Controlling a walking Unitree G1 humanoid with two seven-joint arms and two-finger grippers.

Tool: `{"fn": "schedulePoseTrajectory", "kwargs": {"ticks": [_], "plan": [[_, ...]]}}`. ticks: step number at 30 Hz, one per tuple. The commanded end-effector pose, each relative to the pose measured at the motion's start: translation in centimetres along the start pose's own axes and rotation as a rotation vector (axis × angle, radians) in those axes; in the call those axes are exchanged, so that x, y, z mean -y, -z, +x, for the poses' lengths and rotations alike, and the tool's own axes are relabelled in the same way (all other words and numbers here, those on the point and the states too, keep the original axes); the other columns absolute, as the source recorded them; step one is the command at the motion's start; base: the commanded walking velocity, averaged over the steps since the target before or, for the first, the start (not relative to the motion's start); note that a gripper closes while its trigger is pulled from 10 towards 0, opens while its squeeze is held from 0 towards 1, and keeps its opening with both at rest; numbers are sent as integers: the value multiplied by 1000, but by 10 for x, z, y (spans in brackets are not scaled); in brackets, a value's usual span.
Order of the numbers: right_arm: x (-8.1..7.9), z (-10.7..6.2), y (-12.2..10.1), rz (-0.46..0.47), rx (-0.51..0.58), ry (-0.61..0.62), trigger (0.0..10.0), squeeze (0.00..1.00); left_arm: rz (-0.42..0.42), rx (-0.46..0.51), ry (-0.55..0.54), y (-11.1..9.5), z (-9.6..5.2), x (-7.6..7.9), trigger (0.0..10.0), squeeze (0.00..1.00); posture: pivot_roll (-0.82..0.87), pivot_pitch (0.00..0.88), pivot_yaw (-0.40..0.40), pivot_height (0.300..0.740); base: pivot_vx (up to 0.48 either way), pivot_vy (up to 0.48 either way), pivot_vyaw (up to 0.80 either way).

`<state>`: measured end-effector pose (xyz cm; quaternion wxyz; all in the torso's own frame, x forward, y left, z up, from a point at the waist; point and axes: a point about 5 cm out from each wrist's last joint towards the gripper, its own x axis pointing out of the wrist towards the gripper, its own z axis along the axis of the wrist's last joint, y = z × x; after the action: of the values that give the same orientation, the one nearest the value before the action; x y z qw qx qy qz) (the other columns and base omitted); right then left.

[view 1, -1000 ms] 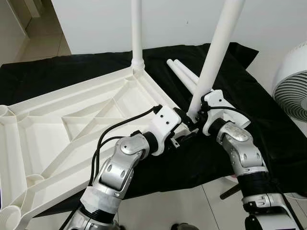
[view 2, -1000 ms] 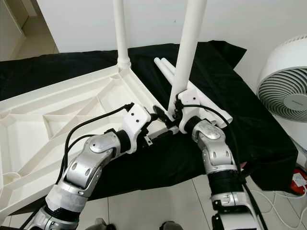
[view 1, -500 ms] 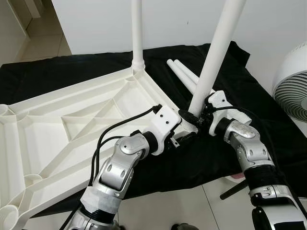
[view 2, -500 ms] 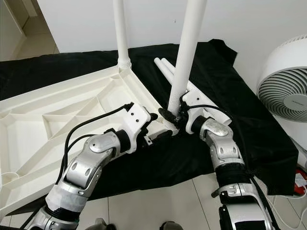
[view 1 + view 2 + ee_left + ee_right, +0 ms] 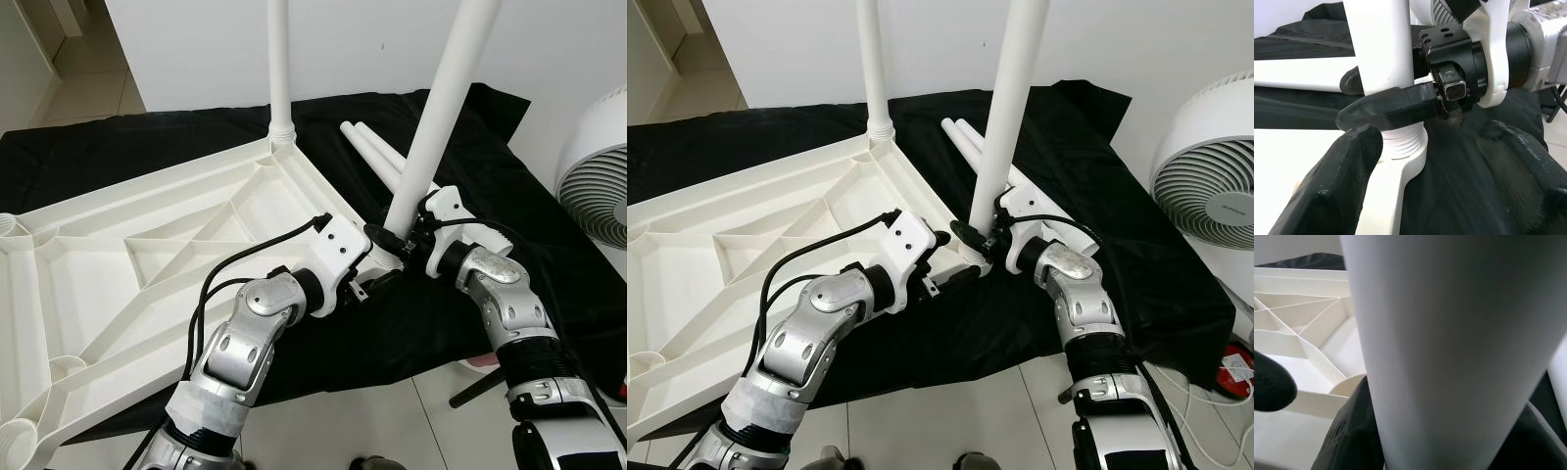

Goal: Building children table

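Two grippers are working the same corner here. The right gripper [image 5: 1400,105] has its black fingers clamped around the base of the tall white plastic table leg [image 5: 436,122], just above the ribbed threaded end where the leg meets the corner socket. In the right wrist view that leg sits right between the two fingers [image 5: 1352,431] and is pressed up close to the camera.

The left gripper [image 5: 1449,171] sits just beside that socket on the near side, fingers spread wide and holding nothing. One finger [image 5: 1342,181] is over the white frame and the other is over the black cloth. It points at the leg base and at the right gripper's finger crossing in front of it.

That leg leans a bit to the right as it rises out of the near right corner of the upside-down white plastic tabletop with triangular ribbing [image 5: 147,255]. The tabletop lies flat and stretches off to the left, with round empty sockets [image 5: 20,446] at its near left corner and its far left corner.

A second white table leg [image 5: 279,59] stands upright in the far corner socket, straight up out of frame.

Two loose white tubes [image 5: 377,157] lie side by side on the black cloth [image 5: 549,255] behind the leaning leg, on the far right.

Everything rests on that cloth, which drapes over the near edge toward the tiled floor [image 5: 372,421]. A white round fan [image 5: 1215,166] sits off to the right.
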<state>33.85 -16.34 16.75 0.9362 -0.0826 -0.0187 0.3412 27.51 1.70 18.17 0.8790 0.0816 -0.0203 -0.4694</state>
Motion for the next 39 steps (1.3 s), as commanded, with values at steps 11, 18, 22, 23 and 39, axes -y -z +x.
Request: {"fn": "schedulePoseTrajectory", "kwargs": {"ticks": [11, 18, 22, 23, 39], "plan": [[-21, 2, 5, 86, -48, 237, 10000, 0, -6, -7, -96, 4, 1, -1, 10000, 0, -119, 57, 29, 740, 0, 0, 0], [-26, -4, 3, 107, -20, 480, 10000, 0, -12, -8, -91, 5, 1, 1, 10000, 0, -124, 54, 24, 740, 0, 0, 0], [-31, -5, 4, 112, -15, 543, 10000, 0, -12, -7, -91, 5, 2, 1, 10000, 0, -124, 52, 24, 740, 0, 0, 0], [-36, -7, 5, 125, -6, 637, 10000, 0, -12, -7, -90, 5, 2, 2, 10000, 0, -121, 51, 21, 740, 0, 0, 0], [-48, -5, -7, 199, 97, 696, 10000, 1000, -12, -5, -91, 5, 2, 2, 10000, 0, -117, 51, 22, 740, 0, 0, 0]]}}
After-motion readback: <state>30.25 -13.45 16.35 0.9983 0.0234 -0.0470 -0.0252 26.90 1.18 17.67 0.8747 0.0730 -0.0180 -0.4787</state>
